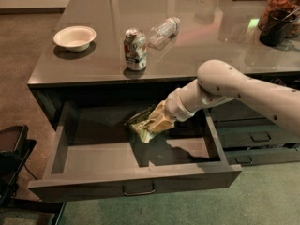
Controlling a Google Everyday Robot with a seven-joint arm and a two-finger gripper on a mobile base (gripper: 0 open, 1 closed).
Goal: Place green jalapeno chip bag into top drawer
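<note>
One dark counter [93,69] above top drawer [136,186], drawer pulled wide open. Arm [225,86] enters drawer from right. Gripper [158,121] over drawer's middle, clamped on green jalapeno chip bag [139,125]; bag juts left of gripper, long axis sloping down-left, seemingly just above drawer floor. Release likely next. Can [135,49], bowl [75,37] behind drawer, on counter.

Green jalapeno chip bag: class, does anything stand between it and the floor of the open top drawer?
Nothing visible does. The gripper holds the green jalapeno chip bag inside the top drawer, just above its floor.
</note>
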